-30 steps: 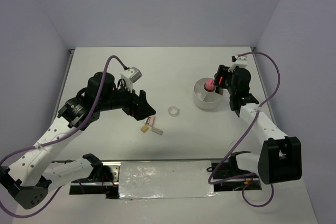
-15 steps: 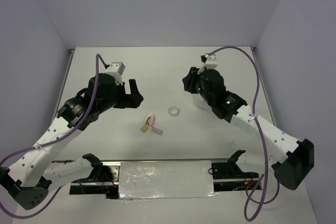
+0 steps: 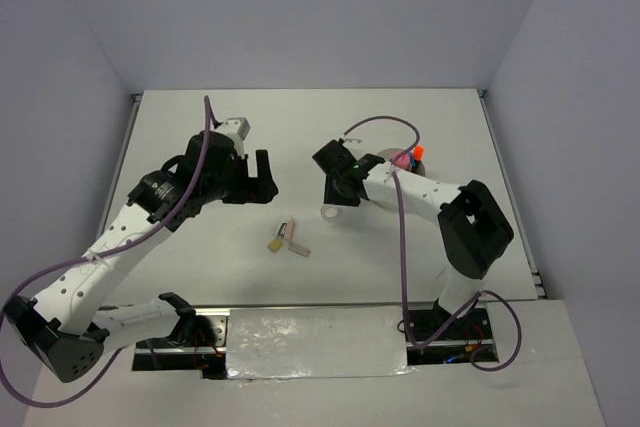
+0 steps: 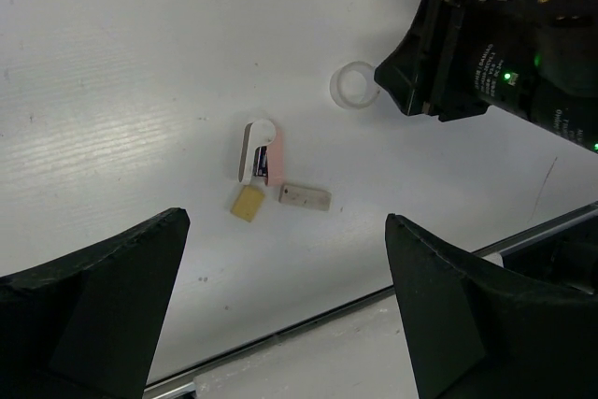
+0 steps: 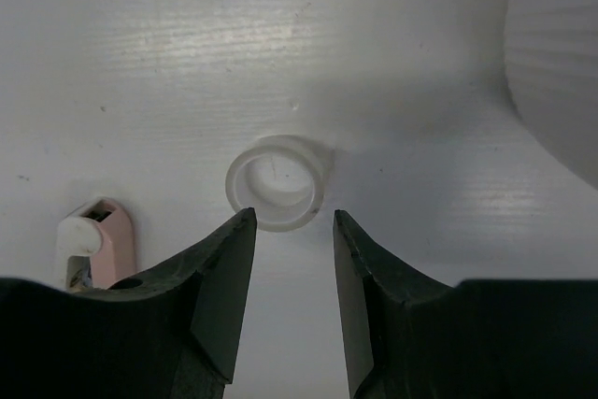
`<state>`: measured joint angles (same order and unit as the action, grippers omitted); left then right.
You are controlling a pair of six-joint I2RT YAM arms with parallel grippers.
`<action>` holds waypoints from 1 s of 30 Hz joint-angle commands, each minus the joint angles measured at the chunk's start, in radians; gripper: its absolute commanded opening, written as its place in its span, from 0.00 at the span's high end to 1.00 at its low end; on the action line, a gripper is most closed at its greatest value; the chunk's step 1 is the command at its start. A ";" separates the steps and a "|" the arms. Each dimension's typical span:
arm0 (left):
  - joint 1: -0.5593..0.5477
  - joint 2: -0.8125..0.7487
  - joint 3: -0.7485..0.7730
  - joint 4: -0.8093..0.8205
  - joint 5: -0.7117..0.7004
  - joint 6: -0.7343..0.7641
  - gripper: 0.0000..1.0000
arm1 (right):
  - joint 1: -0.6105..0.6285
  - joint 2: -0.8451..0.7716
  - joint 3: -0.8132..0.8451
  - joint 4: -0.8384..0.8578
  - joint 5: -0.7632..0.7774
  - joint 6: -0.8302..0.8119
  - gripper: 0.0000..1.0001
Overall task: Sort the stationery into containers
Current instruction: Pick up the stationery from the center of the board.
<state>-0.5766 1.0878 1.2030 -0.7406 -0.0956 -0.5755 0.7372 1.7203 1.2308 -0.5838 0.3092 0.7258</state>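
Note:
A clear tape ring (image 3: 330, 213) lies flat on the table. My right gripper (image 3: 336, 194) is open and empty, low over the ring; in the right wrist view its fingertips (image 5: 235, 231) stand just short of the ring (image 5: 277, 182), apart from it. The round white tub (image 3: 376, 161) is mostly hidden behind my right arm, with a pink cylinder (image 3: 402, 159) and an orange marker tip (image 3: 418, 152) sticking out of it. A pink eraser (image 3: 288, 230), a tan piece (image 3: 274, 244) and a grey piece (image 3: 299, 248) lie together. My left gripper (image 3: 262, 175) is wide open, raised above them.
The left wrist view shows the eraser (image 4: 264, 151), tan piece (image 4: 248, 203), grey piece (image 4: 305, 197), the ring (image 4: 353, 86) and my right gripper (image 4: 439, 63) by it. The tub's wall (image 5: 561, 63) stands right of the ring. The table's near edge runs just past the pieces.
My right gripper has swung left from over the tub and come down to the tape ring. My left gripper has drawn back from the pieces and turned.

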 commanded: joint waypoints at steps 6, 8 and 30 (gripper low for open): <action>0.029 0.021 0.047 -0.003 0.071 0.078 0.01 | 0.010 0.099 0.012 -0.050 -0.033 0.087 0.54; 0.032 0.026 0.037 -0.005 0.083 0.085 0.01 | 0.010 0.111 -0.011 -0.027 -0.036 0.093 0.55; 0.080 0.061 -0.109 0.422 0.450 -0.176 0.01 | 0.013 -0.269 -0.125 0.131 -0.044 0.106 0.95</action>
<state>-0.5049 1.1339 1.1339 -0.5491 0.2081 -0.6155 0.7372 1.5612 1.0756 -0.5053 0.2470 0.8257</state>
